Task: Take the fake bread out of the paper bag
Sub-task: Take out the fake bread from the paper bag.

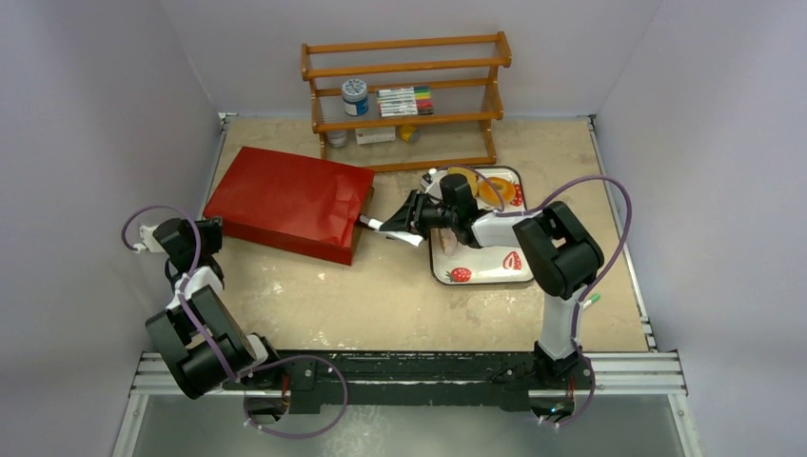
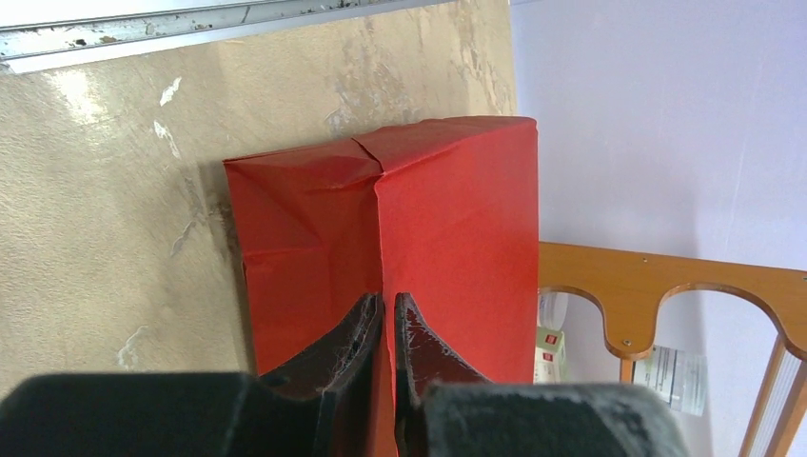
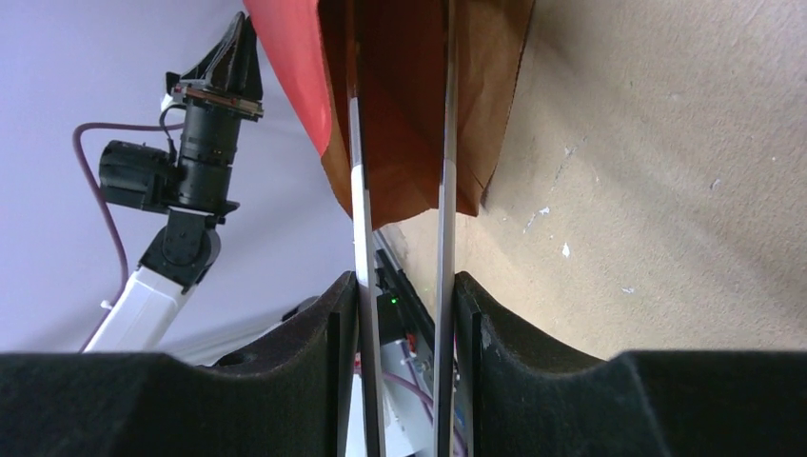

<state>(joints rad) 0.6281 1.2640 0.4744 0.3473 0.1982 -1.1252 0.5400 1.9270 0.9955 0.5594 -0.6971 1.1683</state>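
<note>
The left gripper (image 2: 384, 303) is at the closed end of the paper bag (image 1: 285, 202). Its two fingers (image 2: 362, 328) are almost together. Only a thin gap is left, and red shows in it. I cannot tell if they are pinching the bag or just touching it. A fold in the red paper runs straight out from the tips.

The bag lies on its side on the table (image 1: 400, 295), between the two grippers. It is red outside and brown inside. Its open end faces the right gripper (image 1: 388, 227).

The right gripper is just in front of that open end. Its fingers (image 3: 338, 324) are partly apart. Two thin white strips (image 3: 363, 228) run between them, one along each finger, and reach into the bag's mouth. There is a gap between the strips. The inside of the bag is dark, and I cannot tell what is in there.

Behind the right gripper, under its arm, is a white tray (image 1: 481, 269) with strawberry pictures. A round orange-brown thing (image 1: 492, 190) sits on the tray's far end. A wooden shelf (image 1: 404, 71) stands beyond both grippers, at the back wall.
</note>
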